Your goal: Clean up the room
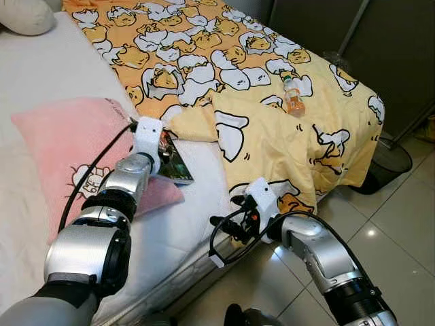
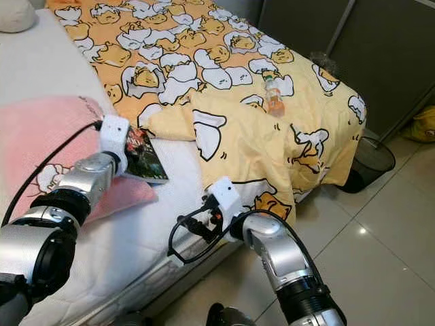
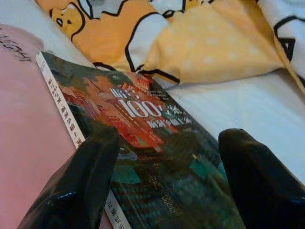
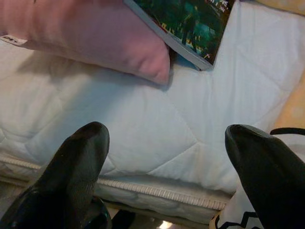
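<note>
Because the left end effector [image 3: 167,176] straddles the book [image 3: 143,143] wide open, gripping nothing, with the book half on the pink pillow [image 1: 61,149], closing could skid it off, while the right end effector [image 4: 167,171] hangs open, empty, at the bed [image 4: 143,119] edge.

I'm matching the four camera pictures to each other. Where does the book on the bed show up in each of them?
Left eye view: book just beyond the left gripper.
Right eye view: book left of centre, beside that gripper.
Left wrist view: book close up between the open fingers.
Right wrist view: book's corner at the top edge.
Shared landmark: pink pillow under the book's edge.
</note>
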{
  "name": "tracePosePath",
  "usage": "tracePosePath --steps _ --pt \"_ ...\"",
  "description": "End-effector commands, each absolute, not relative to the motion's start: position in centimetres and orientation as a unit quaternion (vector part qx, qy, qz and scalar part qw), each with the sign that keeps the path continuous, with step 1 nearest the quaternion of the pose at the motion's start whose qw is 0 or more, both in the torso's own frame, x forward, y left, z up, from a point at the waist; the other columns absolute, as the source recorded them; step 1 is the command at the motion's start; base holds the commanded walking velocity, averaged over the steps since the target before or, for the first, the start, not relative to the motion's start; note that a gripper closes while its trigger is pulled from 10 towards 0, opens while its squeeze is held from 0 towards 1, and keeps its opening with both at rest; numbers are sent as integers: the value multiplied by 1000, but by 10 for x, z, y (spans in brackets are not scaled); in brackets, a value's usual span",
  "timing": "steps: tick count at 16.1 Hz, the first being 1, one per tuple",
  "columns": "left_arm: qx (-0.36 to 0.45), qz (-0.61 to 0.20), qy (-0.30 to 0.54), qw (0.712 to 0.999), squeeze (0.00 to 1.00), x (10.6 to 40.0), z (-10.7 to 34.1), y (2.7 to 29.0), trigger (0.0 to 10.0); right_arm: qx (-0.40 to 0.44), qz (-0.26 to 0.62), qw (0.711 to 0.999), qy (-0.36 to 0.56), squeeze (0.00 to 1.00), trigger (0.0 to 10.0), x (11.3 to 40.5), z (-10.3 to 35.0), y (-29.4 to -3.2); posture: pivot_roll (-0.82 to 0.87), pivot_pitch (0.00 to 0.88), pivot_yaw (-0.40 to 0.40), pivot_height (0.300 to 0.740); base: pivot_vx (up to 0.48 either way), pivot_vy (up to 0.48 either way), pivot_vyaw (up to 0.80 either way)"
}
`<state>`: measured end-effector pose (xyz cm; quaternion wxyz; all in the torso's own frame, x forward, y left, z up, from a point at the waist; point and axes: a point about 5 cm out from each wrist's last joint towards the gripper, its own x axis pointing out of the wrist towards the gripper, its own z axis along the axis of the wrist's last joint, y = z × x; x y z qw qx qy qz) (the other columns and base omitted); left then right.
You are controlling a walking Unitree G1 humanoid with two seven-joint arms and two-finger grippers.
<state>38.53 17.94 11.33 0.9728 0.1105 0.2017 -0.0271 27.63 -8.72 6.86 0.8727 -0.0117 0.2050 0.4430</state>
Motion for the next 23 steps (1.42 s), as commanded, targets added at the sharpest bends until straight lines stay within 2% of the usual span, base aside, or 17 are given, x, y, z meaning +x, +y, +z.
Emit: tracePosePath --steps 1,5,9,10,13,17,18,19,20,23 --pt "104 -3 217 971 0 383 107 182 10000 -18 445 872 201 0 10000 276 72 -89 -56 67 -42 732 0 0 0" --pt "106 35 183 977 0 386 117 192 10000 -19 444 872 204 0 10000 273 71 -90 -61 69 -39 732 0 0 0" --pt "94 64 209 971 0 380 108 202 10000 -19 445 871 206 0 10000 274 71 -88 -54 66 -39 732 0 0 0" --pt "84 57 217 971 0 379 104 200 10000 -19 445 871 206 0 10000 274 71 -88 -52 64 -40 732 0 0 0" --pt "77 -28 221 972 0 379 98 172 10000 -20 446 870 208 0 10000 274 70 -88 -53 58 -42 732 0 0 0" --pt "73 -32 233 969 0 377 93 166 10000 -22 445 870 210 0 10000 275 70 -89 -54 48 -41 732 0 0 0" --pt "70 -21 256 964 0 372 85 168 9529 -24 445 870 211 0 10000 275 69 -89 -54 48 -41 732 0 0 0" --pt "66 -16 266 962 0 370 81 168 6471 -24 445 870 211 0 10000 275 69 -89 -54 48 -41 732 0 0 0" --pt "64 -15 270 961 0 368 78 168 0 -25 445 870 211 0 10000 275 69 -88 -56 47 -40 732 0 0 0" --pt "82 -13 268 960 0 367 76 166 0 -25 443 871 211 0 10000 275 70 -87 -61 49 -38 732 0 0 0"
